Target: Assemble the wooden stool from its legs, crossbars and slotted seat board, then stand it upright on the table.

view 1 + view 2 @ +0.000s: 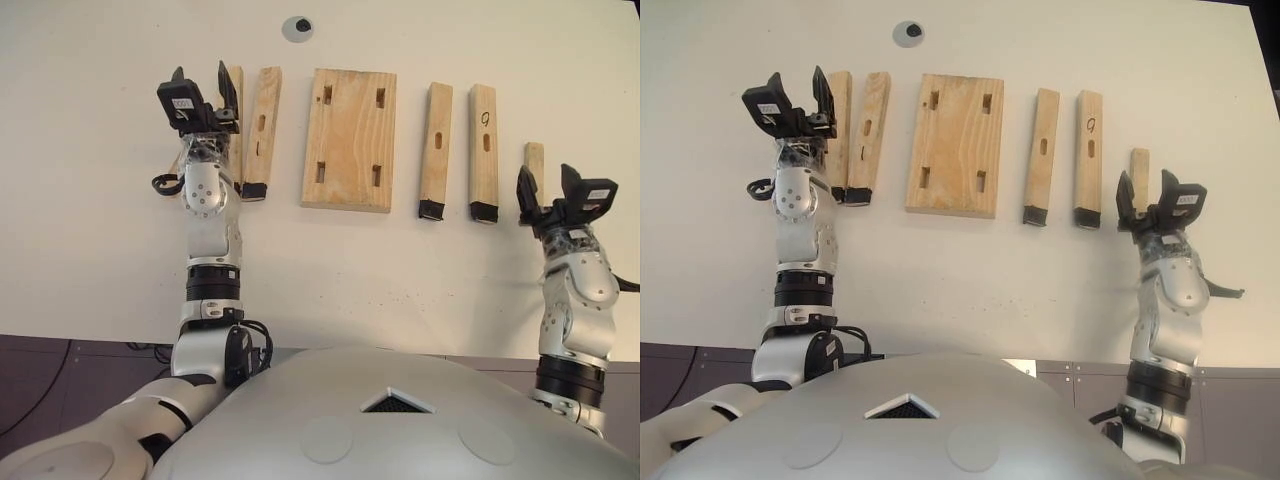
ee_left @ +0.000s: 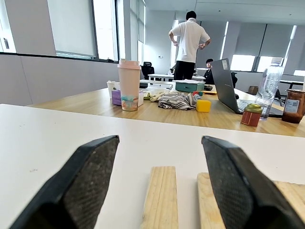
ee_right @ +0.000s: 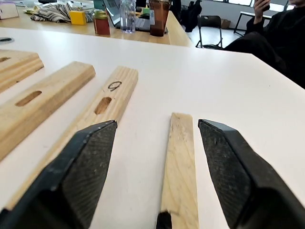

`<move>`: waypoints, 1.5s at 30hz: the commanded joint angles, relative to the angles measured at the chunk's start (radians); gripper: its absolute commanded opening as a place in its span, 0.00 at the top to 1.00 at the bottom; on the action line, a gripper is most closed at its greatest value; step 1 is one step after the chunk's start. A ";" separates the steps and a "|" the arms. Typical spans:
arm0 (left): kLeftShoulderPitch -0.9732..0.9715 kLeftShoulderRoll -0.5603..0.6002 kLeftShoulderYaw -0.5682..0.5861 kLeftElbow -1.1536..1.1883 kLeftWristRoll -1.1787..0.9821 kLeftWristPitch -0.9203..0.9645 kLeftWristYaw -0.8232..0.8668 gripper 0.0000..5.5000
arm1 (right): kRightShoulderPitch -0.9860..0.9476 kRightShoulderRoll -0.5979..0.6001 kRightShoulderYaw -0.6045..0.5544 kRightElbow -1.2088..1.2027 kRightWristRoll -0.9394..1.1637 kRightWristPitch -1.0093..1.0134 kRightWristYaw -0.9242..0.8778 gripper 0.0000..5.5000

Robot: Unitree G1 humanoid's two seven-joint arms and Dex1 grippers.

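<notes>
Left gripper (image 1: 203, 95): fingers spread, holding nothing, over the far end of the outermost leg (image 1: 236, 120). Second leg (image 1: 262, 130) lies just beside that one, at its 3 o'clock. Seat board (image 1: 348, 140) lies flat mid-table with its slots up, and a grey disc (image 1: 297, 28) sits at its 11 o'clock. Third leg (image 1: 436, 150) and fourth leg (image 1: 483, 150) lie parallel at the board's 3 o'clock. Short crossbar (image 1: 535, 158) lies farthest right. Right gripper (image 1: 546, 190): fingers spread and empty, astride the crossbar's near end.

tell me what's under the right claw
A thin crossbar lies flat on the table below the open right claw. From the head views, the claw covers its near end.
</notes>
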 commanded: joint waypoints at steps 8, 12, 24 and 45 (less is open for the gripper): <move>0.009 -0.032 0.011 -0.013 -0.014 0.021 0.035 0.43 | 0.009 -0.034 -0.019 -0.025 0.088 0.356 -0.038 0.54; 0.011 -0.040 0.020 -0.002 -0.014 0.006 0.050 0.43 | -0.004 -0.059 -0.025 -0.036 0.093 0.428 -0.034 0.68; -0.069 0.014 -0.137 -0.475 -0.502 0.463 -0.388 0.43 | -0.622 -0.029 0.161 0.186 0.066 -0.149 0.248 0.76; -0.187 -0.001 0.030 -0.542 -1.103 0.912 -0.206 0.59 | -0.614 0.010 0.375 0.127 0.162 -0.222 0.556 0.76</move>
